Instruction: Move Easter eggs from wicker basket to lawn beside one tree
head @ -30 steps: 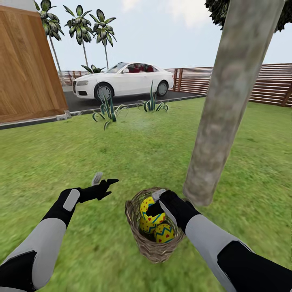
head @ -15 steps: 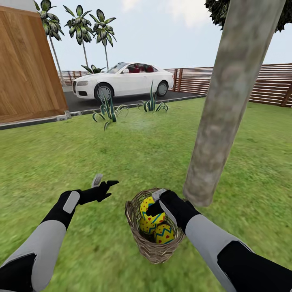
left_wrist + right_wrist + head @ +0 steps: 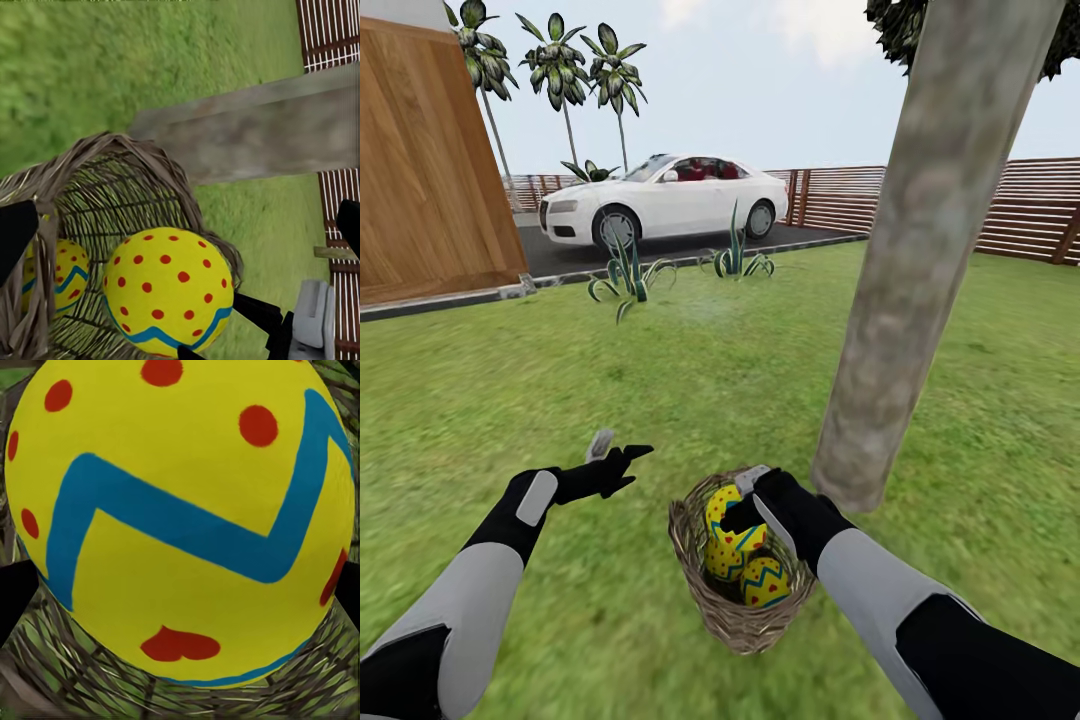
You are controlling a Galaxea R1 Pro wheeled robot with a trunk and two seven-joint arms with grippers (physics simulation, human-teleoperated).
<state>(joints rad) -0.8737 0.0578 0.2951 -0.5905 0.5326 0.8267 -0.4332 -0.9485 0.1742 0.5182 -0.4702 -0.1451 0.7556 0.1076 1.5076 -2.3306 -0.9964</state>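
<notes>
On the lawn just beside the tree sits the wicker basket, eggs inside. My right claw is down at the basket's rim, fingers clamped on the top egg; two more eggs lie under it. My left claw hovers near the basket, fingers apart, gripping nothing.

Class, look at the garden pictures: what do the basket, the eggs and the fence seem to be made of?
Basket: brown woven twigs, likely wicker; the open weave shows grass through it.
Eggs: smooth, matte yellow shell with painted blue zigzags and red dots; the material itself is unclear.
Fence: reddish-brown horizontal slats, apparently wood.
</notes>
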